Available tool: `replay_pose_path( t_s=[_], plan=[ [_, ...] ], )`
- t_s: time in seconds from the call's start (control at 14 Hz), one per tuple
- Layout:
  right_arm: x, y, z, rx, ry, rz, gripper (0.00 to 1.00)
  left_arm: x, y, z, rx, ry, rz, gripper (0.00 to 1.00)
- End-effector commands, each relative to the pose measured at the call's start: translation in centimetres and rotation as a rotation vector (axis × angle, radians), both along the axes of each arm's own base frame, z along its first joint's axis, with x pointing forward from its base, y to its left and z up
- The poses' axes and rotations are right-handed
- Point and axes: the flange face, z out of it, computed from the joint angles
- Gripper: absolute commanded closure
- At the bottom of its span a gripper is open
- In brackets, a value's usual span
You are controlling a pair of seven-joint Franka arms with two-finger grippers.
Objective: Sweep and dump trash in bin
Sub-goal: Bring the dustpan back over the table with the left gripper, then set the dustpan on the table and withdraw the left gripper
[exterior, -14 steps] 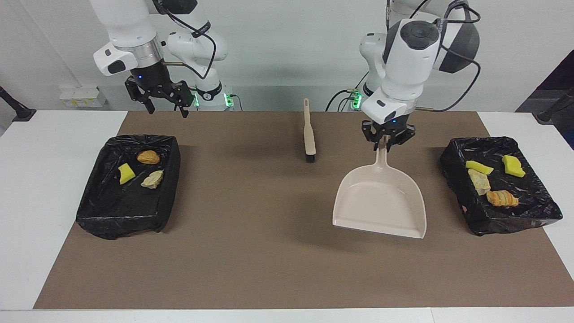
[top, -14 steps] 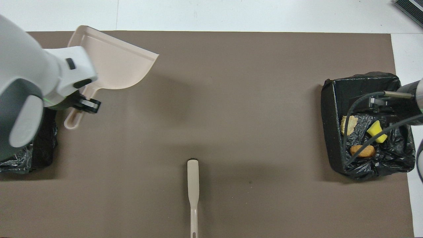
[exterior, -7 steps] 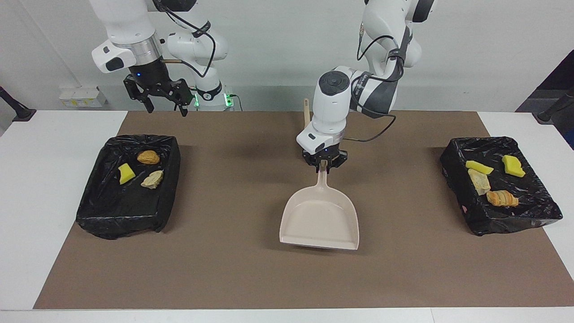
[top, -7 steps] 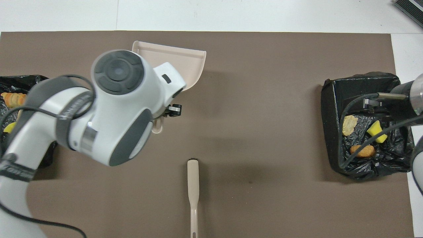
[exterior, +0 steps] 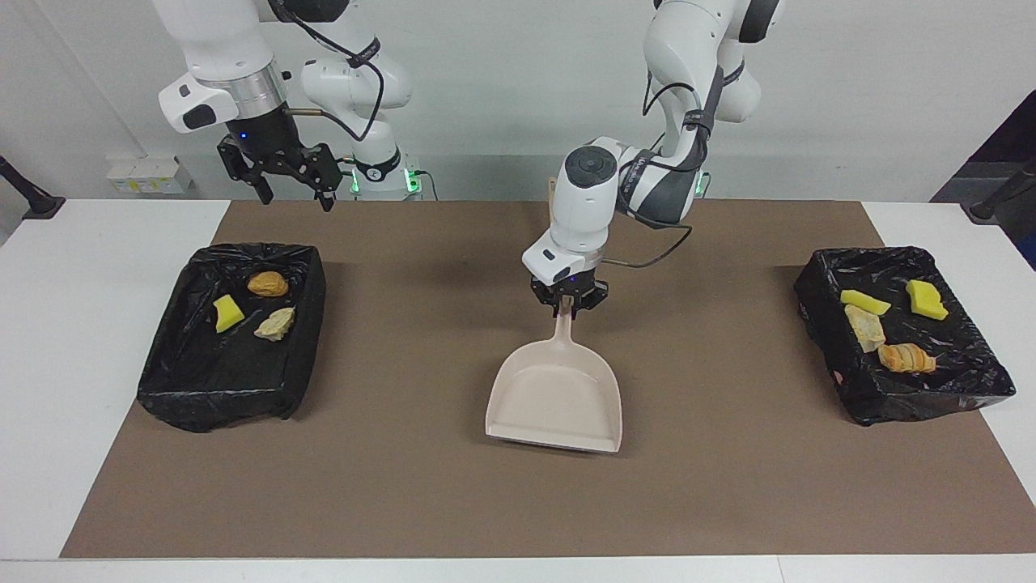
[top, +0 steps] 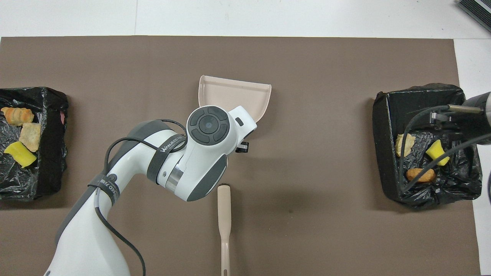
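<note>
My left gripper [exterior: 566, 301] is shut on the handle of the beige dustpan [exterior: 557, 397] and holds it low over the middle of the brown mat; the pan looks empty. In the overhead view the left wrist hides the handle and the pan [top: 234, 92] sticks out past it. The trash lies in two black-lined bins. A yellow wedge [exterior: 227, 312], a brown lump [exterior: 268, 283] and a tan lump [exterior: 275, 324] are in the bin [exterior: 218, 380] at the right arm's end. Several scraps, among them an orange-striped one [exterior: 906, 357], are in the bin [exterior: 923, 397] at the left arm's end. My right gripper [exterior: 279, 174] is open and empty, raised by its bin.
The beige brush [top: 224, 214] lies on the mat nearer to the robots than the dustpan, bristles toward the pan. In the facing view the left arm hides most of it. The brown mat [exterior: 405, 486] covers most of the white table.
My left arm has carried the dustpan from beside the bin at its end of the table to the middle of the mat. My right gripper has stayed where it was.
</note>
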Motion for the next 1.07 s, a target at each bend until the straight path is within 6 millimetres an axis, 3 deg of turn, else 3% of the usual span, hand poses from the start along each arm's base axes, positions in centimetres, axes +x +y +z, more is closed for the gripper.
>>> replay_pose_path(
  t_s=[0.0,0.14,0.29,0.57,0.72,1.0],
  plan=[
    [0.0,-0.2,0.0,0.004,0.008,0.011,0.0,-0.6,-0.7,-1.1,-0.017,-0.002,-0.008,0.87],
    [-0.1,-0.3,0.1,0.003,0.005,0.011,0.0,-0.4,-0.6,-0.8,-0.019,-0.004,0.004,0.0],
    [0.0,-0.2,0.1,0.005,0.004,0.009,0.0,0.2,1.1,1.8,-0.026,-0.013,0.031,0.0],
    [-0.1,-0.2,0.1,0.004,0.007,0.012,0.0,2.6,7.2,6.2,-0.023,-0.014,0.103,0.0],
    [0.0,-0.3,0.0,0.005,0.007,0.011,0.0,3.3,11.2,7.8,-0.006,0.01,0.096,0.0],
    [0.0,-0.3,0.1,0.005,0.005,0.009,0.0,2.6,20.5,10.8,0.024,0.085,0.063,0.0]
  ],
)
